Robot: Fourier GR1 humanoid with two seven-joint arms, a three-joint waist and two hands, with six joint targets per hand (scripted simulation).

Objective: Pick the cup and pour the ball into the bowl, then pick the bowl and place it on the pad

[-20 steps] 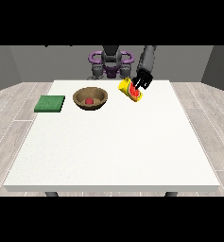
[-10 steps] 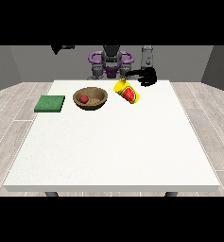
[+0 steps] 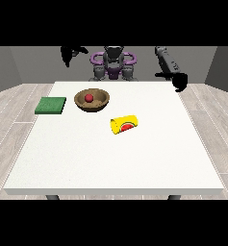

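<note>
Cup [image 3: 124, 124], yellow with a red and green watermelon picture on its wall, lies on its side on the white surface [image 3: 115, 163], near the middle and well clear of both hands. Its open mouth faces the view's left and slightly toward the camera. Behind it and to the view's left sits the brown wooden bowl [image 3: 92, 100], upright, with the small red ball [image 3: 89, 98] resting inside it. The green pad [image 3: 51, 105] lies flat further to the view's left, just beside the bowl but not touching it, close to the surface's edge.

The hand at the view's right [image 3: 179, 81] hangs in the air above the surface's far right corner, holding nothing; whether its fingers are spread or curled cannot be told. The hand at the view's left [image 3: 69, 53] is raised high beside the robot's torso, above and behind the surface, also holding nothing, and its finger posture cannot be told either.
</note>
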